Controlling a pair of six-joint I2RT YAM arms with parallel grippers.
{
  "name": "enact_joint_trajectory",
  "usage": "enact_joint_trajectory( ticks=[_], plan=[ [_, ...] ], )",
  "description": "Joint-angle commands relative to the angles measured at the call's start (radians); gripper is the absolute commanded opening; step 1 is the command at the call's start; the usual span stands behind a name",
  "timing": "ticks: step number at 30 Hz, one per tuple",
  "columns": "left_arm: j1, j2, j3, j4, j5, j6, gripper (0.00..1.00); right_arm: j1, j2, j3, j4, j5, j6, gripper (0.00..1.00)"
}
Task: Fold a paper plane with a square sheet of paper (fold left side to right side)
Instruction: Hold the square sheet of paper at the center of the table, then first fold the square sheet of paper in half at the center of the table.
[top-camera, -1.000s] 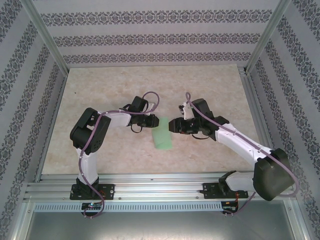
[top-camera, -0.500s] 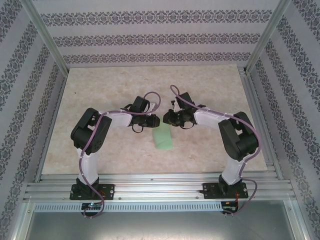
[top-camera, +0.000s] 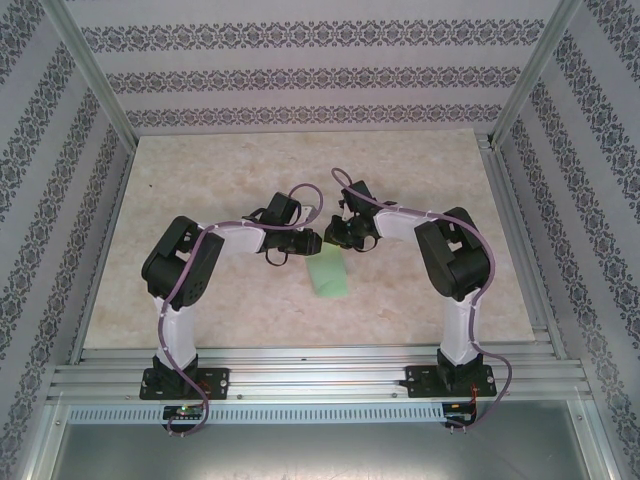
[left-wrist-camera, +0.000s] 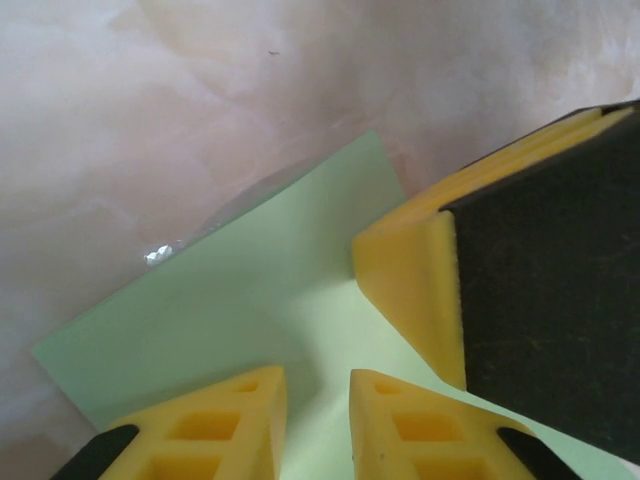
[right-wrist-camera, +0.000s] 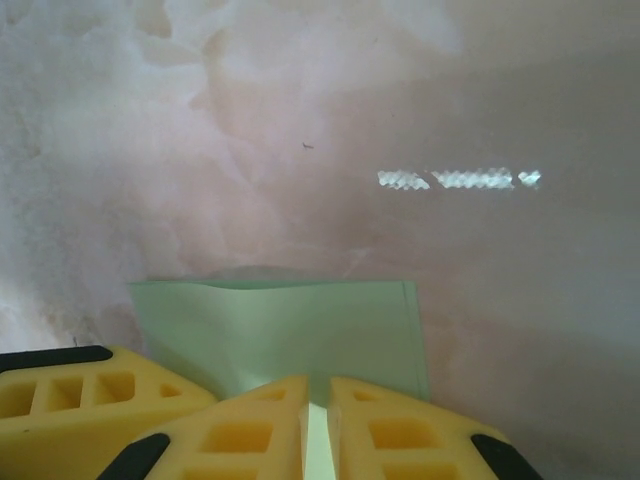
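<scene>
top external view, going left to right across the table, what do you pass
left arm → left gripper → right gripper → right arm. The green paper lies just nearer than where the two grippers meet and overlaps them sideways, so it is left out of the order.

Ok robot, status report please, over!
Right gripper shut on folded green paper, far end. Left gripper nearly shut beside it, grip unclear. Grippers crowd each other.

A robot test cell in a lab is indicated by two arms (top-camera: 185, 265) (top-camera: 455, 260) bolted to aluminium rails (top-camera: 320, 378) at the near edge of a marble-look table (top-camera: 200, 170), enclosed by a metal frame (top-camera: 93, 75) and patterned walls (top-camera: 300, 80).
</scene>
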Motion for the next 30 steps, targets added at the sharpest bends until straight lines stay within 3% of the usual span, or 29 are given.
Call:
enact_joint_trajectory(
  ticks=[1, 14, 30],
  plan=[
    [-0.016, -0.027, -0.036, -0.077, -0.023, 0.015, 0.29, 0.003, 0.056, 0.007, -0.075, 0.09, -0.028, 0.15],
    [-0.043, -0.168, -0.21, 0.152, 0.152, -0.089, 0.3, 0.004, 0.064, 0.01, -0.111, 0.098, -0.047, 0.15],
    [-0.124, -0.163, -0.302, 0.128, 0.101, -0.069, 0.29, 0.006, 0.064, 0.02, -0.15, 0.12, -0.052, 0.15]
  ],
)
